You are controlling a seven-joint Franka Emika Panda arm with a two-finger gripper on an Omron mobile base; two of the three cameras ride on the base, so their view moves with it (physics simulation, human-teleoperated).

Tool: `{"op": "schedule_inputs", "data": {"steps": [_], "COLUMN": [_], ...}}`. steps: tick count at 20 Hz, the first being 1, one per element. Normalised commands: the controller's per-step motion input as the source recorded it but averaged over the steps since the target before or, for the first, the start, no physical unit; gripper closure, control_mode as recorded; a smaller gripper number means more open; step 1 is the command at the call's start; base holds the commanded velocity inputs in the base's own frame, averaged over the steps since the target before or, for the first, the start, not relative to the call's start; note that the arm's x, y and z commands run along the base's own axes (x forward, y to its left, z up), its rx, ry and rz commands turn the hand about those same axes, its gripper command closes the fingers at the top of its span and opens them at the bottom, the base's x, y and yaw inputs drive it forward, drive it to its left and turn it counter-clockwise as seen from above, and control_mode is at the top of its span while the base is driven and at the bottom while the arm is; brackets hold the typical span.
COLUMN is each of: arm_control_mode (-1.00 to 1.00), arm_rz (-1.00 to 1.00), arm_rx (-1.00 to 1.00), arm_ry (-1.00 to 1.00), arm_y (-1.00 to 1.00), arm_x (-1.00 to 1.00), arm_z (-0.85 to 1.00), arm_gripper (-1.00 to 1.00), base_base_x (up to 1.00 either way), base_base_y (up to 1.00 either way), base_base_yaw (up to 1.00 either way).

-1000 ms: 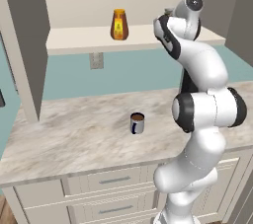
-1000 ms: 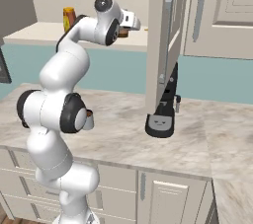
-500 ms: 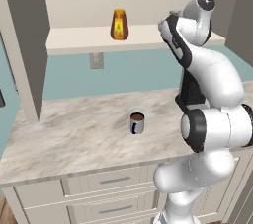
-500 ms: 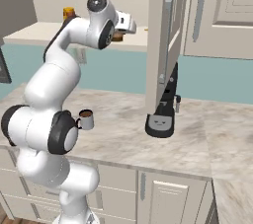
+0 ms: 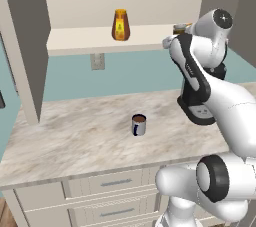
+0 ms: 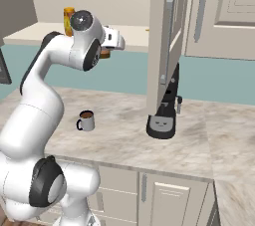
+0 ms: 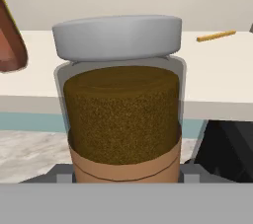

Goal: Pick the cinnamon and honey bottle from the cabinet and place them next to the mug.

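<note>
The cinnamon, a brown jar with a pale grey lid and tan label, stands upright between my fingertips, with my gripper shut on it. It hangs just in front of the cabinet shelf. From the base, the cinnamon peeks out behind my hand at the shelf's right end, by my gripper. The amber honey bottle stands on the cabinet shelf; its side also shows beside the jar. The mug with brown liquid sits on the counter below, and the mug stands left of the coffee machine.
A black coffee machine stands on the marble counter to the right of the mug. An open cabinet door hangs above it. A thin yellow stick lies on the shelf. Drawers run under the counter.
My hand has drawn back from the shelf and dropped slightly with the cinnamon in its grip. My elbow swung out to the right. Honey bottle and mug stayed put.
</note>
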Motion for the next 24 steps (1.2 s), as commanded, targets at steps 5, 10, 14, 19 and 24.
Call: {"op": "schedule_inputs", "data": {"steps": [5,10,14,19,24], "arm_control_mode": [-1.0,-1.0,-1.0,-1.0,-1.0], "arm_rz": [0.25,0.32,0.34,0.32,0.23], "arm_rx": [0.0,-0.01,-0.02,0.0,0.0], "arm_ry": [-0.05,-0.11,-0.1,-0.11,-0.06], "arm_y": [0.0,0.0,0.0,0.0,0.0], "arm_x": [-0.57,-0.16,0.0,0.01,-0.06], "arm_z": [-0.33,-0.26,-0.38,-0.56,-0.7], "arm_gripper": [1.0,1.0,1.0,1.0,1.0], "base_base_x": [0.0,0.0,0.0,0.0,0.0], "base_base_y": [0.0,0.0,0.0,0.0,0.0], "base_base_yaw": [0.0,0.0,0.0,0.0,0.0]}}
